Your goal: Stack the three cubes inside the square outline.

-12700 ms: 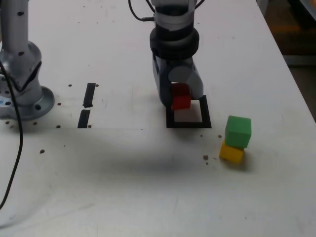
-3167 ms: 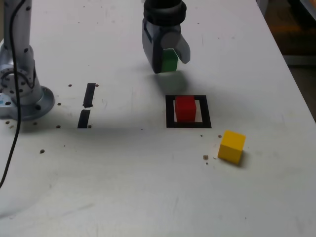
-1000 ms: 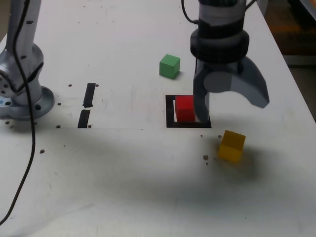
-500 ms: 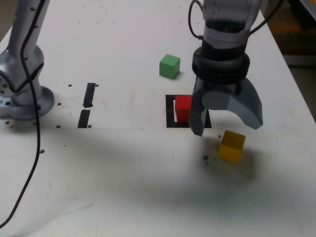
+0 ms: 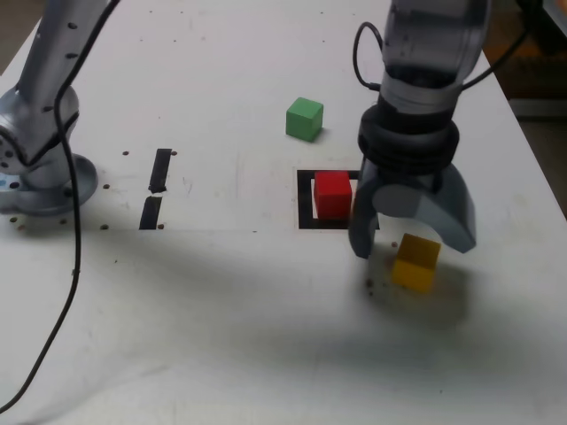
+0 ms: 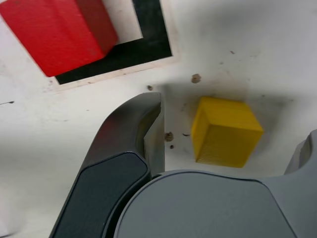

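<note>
TEXT CHECK | I find no readable text, label, brand, number or sign in either view | cubes plain-faced | tape marks on the bench point(image 5: 221, 301) unlettered | arm housing shows no legible marking

The arm reaches in from the far side toward the exterior view's right, wrist pointing straight down. Its gripper point(image 5: 412, 244) hangs low over the near table, jaws spread wide, holding nothing.
</note>
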Controlling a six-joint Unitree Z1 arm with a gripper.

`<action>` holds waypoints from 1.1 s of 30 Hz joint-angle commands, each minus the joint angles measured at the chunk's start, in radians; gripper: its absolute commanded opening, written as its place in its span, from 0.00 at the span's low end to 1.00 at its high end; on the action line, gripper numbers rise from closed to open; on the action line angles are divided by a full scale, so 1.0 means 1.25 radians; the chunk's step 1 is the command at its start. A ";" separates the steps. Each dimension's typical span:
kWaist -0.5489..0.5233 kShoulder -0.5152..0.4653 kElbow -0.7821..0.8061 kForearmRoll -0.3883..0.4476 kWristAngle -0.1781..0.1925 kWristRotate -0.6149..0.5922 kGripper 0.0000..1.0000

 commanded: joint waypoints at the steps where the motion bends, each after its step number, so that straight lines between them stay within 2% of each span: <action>1: -0.004 0.012 -0.012 -0.001 0.000 0.002 0.95; 11: -0.010 0.045 -0.038 -0.002 -0.012 0.004 0.92; 19: -0.017 0.055 -0.041 -0.002 -0.030 0.006 0.84; 24: -0.021 0.057 -0.042 -0.003 -0.040 0.007 0.70; 33: -0.028 0.061 -0.056 -0.018 -0.043 0.039 0.32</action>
